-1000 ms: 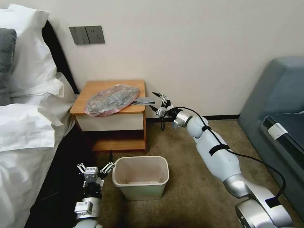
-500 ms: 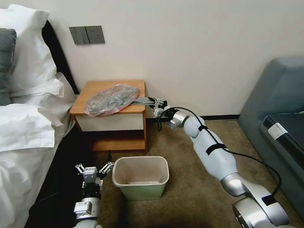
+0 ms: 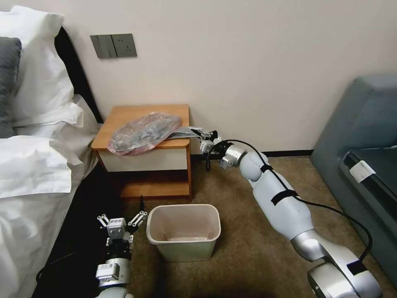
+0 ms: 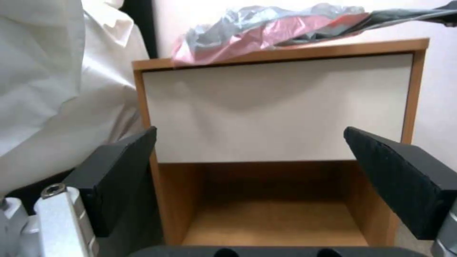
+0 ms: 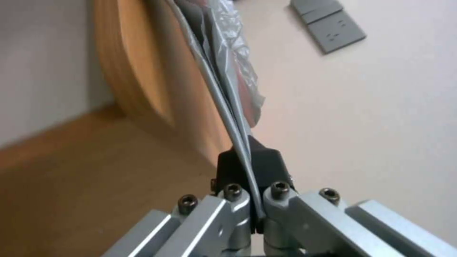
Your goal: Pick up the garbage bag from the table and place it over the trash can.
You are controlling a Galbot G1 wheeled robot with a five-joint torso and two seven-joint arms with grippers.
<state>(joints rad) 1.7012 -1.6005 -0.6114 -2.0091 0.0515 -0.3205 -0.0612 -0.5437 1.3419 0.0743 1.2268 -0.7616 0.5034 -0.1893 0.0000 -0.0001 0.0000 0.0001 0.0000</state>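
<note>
Right wrist view: right gripper (image 5: 247,167) pinching flat grey sheet (image 5: 224,107). One garbage bag (image 3: 142,132) on table (image 3: 124,114); left gripper (image 3: 122,221) spread beside one trash can (image 3: 184,236).

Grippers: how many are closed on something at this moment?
1. The right gripper, at the table's right edge, has its fingers shut on the garbage bag's flat grey end. The left gripper is open beside the trash can.

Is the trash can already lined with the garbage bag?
No: the garbage bag lies crumpled on the table, and the trash can on the floor stands bare.
</note>
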